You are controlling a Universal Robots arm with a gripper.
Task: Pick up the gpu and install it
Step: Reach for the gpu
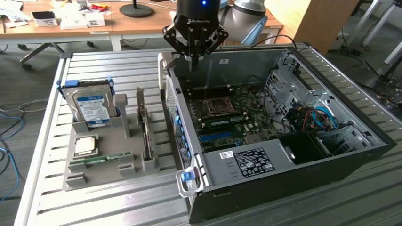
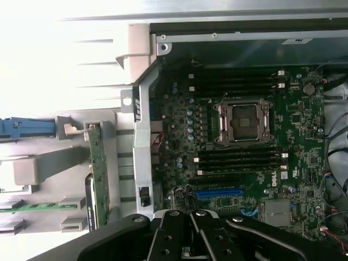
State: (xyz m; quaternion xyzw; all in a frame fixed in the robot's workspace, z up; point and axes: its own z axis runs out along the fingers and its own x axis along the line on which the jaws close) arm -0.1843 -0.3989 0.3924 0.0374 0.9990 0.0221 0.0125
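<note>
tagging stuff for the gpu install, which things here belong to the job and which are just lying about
Belongs to the job:
- gpu, on edge in the grey tray
- open computer case
- motherboard
- tool, shut and empty above the case

Just lying about:
- hard drive
- memory stick
- square chip

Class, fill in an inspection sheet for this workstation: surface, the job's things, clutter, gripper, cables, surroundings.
Surface: slatted metal table carrying a grey tray and an open computer case.
Job's things: graphics card standing on edge in the tray, not held; motherboard exposed in the case.
Clutter: hard drive, processor chip and memory stick in the tray.
Gripper: gripper shut, empty, hanging over the case.
Cables: blue and orange wires inside the case; blue cable on the floor.
Surroundings: wooden desks behind.
</note>
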